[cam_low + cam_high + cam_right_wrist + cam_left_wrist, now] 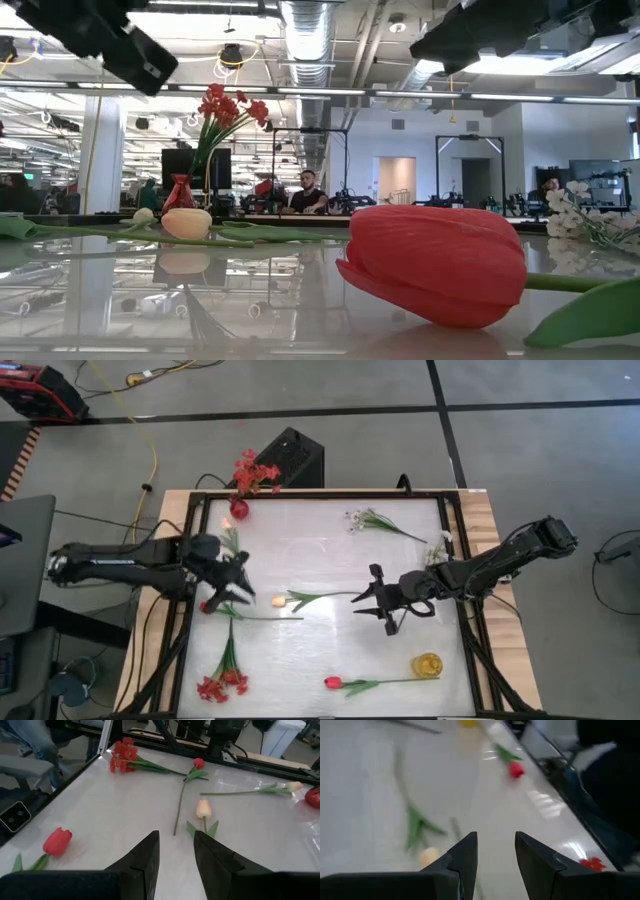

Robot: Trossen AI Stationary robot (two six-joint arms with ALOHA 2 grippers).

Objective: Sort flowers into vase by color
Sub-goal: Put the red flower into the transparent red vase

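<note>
High view: several flowers are seen scattered over the white table (320, 650). A red vase (239, 509) stands at the far left corner with a red spray (254, 472) already in it, and a yellow vase (428, 665) stands empty near the right edge. A pale orange tulip (279, 601) lies at mid-table with its stem running toward the right arm. A red tulip (333, 682) lies along the near edge, its stem reaching toward the yellow vase. A red cluster (220, 686) lies at the near left, and a small red bud (205, 606) on a long stem lies just beside the left gripper (240, 588). White sprigs (362, 518) rest at the far right.

The left gripper is held above the table between the small red bud and the orange tulip, fingers parted and nothing between them, as the left wrist view confirms. The right gripper (368, 602) hangs over mid-table near the stem end of the orange tulip, also spread apart and holding nothing.

The step in hand appears to be an approach for the next pick, with one red bunch sorted and the rest still lying loose. Which flower the left arm is aimed at cannot be fixed with certainty, since its wrist view is blurred; one of the red flowers at the near left seems likeliest. For the next move, a descent onto a thin stem lying flat is called for, with the fingers set across it before being closed.
</note>
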